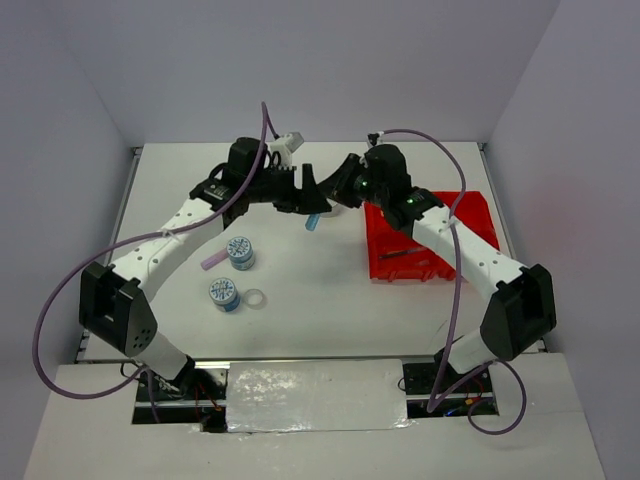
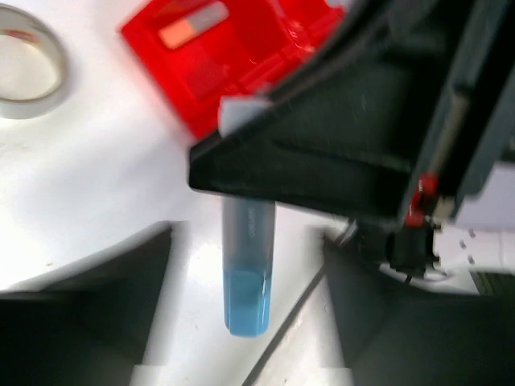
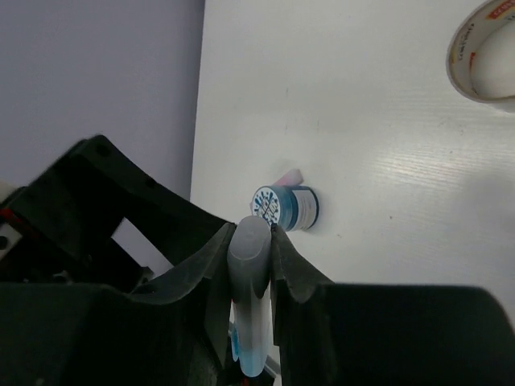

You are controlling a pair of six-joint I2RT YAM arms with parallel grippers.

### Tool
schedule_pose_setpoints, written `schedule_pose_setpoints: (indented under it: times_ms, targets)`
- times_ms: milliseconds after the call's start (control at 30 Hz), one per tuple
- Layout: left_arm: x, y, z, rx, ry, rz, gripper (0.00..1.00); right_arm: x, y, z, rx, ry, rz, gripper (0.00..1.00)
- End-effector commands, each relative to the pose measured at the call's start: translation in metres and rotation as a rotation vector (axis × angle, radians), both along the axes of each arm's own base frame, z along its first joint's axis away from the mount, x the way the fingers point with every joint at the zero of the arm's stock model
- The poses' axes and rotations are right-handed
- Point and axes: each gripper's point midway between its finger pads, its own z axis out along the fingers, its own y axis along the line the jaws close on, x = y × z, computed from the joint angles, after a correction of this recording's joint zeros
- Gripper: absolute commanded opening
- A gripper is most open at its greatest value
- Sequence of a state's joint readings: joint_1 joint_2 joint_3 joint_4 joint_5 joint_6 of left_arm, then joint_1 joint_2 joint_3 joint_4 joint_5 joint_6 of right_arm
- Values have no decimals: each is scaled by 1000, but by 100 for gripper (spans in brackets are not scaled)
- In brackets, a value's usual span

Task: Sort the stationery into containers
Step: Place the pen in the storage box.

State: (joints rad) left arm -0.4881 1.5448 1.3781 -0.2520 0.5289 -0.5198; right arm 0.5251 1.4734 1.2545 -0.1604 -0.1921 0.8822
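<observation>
My right gripper (image 1: 333, 196) (image 3: 251, 235) is shut on the grey end of the light-blue marker (image 1: 312, 222) (image 3: 256, 322), which hangs tilted above the table's far middle. My left gripper (image 1: 306, 190) (image 2: 246, 354) is open, with its fingers (image 2: 80, 322) on either side of the marker's blue end (image 2: 248, 281), not touching it. The red bin tray (image 1: 475, 215) (image 2: 217, 72) lies to the right, with an orange marker (image 2: 191, 26) in one compartment and thin pens (image 1: 405, 255) in another.
Two blue-white patterned jars, a lilac marker (image 1: 213, 261) and a small clear tape ring (image 1: 255, 299) lie at the left middle. A grey tape roll (image 2: 24, 68) (image 3: 487, 52) lies near the grippers.
</observation>
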Motion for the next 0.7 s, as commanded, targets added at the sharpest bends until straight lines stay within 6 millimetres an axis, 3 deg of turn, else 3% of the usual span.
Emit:
schedule_pose_setpoints:
  times_ms: [0, 33, 67, 133, 233, 333, 433, 467, 500, 600, 667]
  targets:
    - [30, 10, 31, 66, -105, 112, 99, 17, -18, 17, -6, -11, -117, 0]
    - [30, 23, 19, 125, -56, 147, 99, 32, -47, 10, -29, 19, -229, 0]
    - [36, 34, 14, 170, -40, 196, 99, 32, -71, -9, -78, 101, -322, 0]
    - [54, 75, 12, 277, -31, 390, 99, 48, -135, -23, -134, 143, -614, 0]
    - [52, 144, 0, 431, 34, 642, 99, 43, -209, -52, -207, 227, -947, 0]
    - [33, 209, -3, 519, 82, 847, 99, 49, -247, -86, -248, 315, -1072, 0]
    - [17, 267, -23, 604, 183, 1019, 99, 54, -263, -101, -284, 389, -1109, 0]
    - [11, 278, -27, 601, 214, 1042, 99, 56, -271, -113, -303, 421, -1128, 0]
    - [4, 286, -41, 608, 254, 1048, 99, 58, -273, -115, -301, 432, -1141, 0]
    - [-8, 309, -56, 554, 320, 1094, 99, 65, -274, -128, -294, 469, -1143, 0]
    - [-13, 310, -64, 544, 337, 1089, 99, 69, -271, -136, -287, 484, -1141, 4]
